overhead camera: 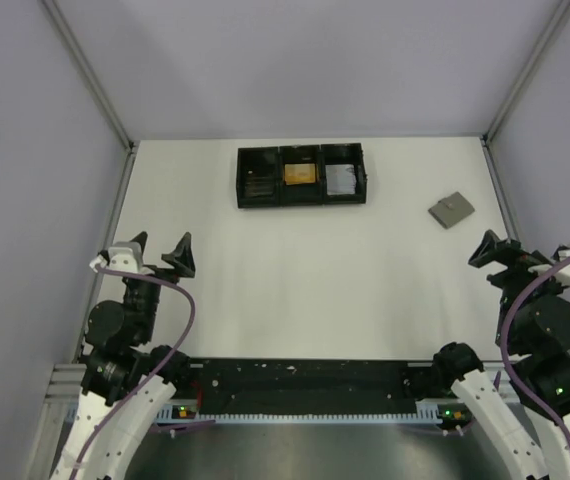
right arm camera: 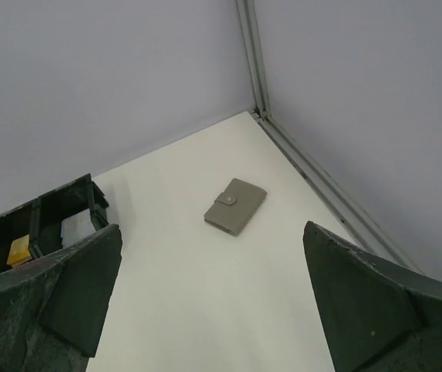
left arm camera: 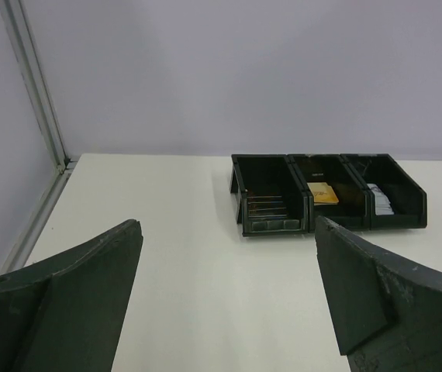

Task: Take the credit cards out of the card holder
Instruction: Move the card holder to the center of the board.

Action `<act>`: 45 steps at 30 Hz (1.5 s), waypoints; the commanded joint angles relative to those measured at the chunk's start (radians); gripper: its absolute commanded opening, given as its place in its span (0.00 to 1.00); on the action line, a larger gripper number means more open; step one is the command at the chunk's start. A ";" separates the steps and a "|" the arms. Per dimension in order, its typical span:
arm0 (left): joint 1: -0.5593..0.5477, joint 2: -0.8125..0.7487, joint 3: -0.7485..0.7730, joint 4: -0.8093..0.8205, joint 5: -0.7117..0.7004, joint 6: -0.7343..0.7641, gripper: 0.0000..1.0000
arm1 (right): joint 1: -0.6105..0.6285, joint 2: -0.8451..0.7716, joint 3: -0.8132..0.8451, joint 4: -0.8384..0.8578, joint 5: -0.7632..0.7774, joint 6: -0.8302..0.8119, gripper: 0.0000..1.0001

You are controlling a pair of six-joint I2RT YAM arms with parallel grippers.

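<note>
Looking down from above, I have the holder (overhead camera: pixel 451 210) lying flat on the white table (overhead camera: pixel 265 290), far right, near the metal rail (overhead camera: pixel 500 190) at the foot of the right wall. On the right wrist view it (right arm camera: pixel 235 205) is folded shut, its little tab snapped across the top face, so whatever is inside is hidden from me. The right gripper (overhead camera: pixel 500 252) hangs near the right edge, nearer me than the holder, fingers spread wide with nothing between them; in its own camera (right arm camera: pixel 213 232) only white table lies between the fingers and the holder. The left gripper (overhead camera: pixel 162 255) sits well apart on the other side, near the left edge, fingers also spread and holding nothing (left arm camera: pixel 227 232). At the back stands the black tray (overhead camera: pixel 301 200), left of the holder and apart from it: dark clutter in its left bin, something orange (overhead camera: pixel 300 173) in the middle, something silvery-grey (overhead camera: pixel 339 179) in the right, and I cannot tell what that is. The left wrist faces that tray (left arm camera: pixel 271 225) straight on; the right wrist catches its end (right arm camera: pixel 35 211).
</note>
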State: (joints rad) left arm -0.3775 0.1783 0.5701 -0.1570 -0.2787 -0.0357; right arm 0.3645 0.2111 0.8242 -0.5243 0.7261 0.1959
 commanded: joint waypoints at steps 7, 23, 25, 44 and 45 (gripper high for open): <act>0.005 -0.059 0.008 0.030 -0.017 -0.039 0.96 | 0.005 0.098 0.001 0.009 -0.106 0.043 0.99; 0.000 -0.095 -0.001 0.020 -0.008 -0.053 0.97 | -0.140 0.807 -0.007 0.250 -0.325 0.417 0.99; 0.000 -0.100 0.001 0.020 -0.005 -0.052 0.97 | -0.220 0.931 0.015 0.270 -0.411 0.471 0.99; -0.011 -0.128 -0.007 0.027 -0.011 -0.047 0.97 | -0.706 1.461 0.047 0.658 -0.909 0.775 0.81; -0.011 -0.128 -0.010 0.025 -0.011 -0.047 0.97 | -0.714 1.476 0.040 0.668 -0.918 0.781 0.79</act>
State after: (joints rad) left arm -0.3828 0.0608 0.5671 -0.1608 -0.2863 -0.0799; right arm -0.3016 1.6421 0.8711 0.0235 -0.1036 0.9131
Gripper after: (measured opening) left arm 0.972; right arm 0.823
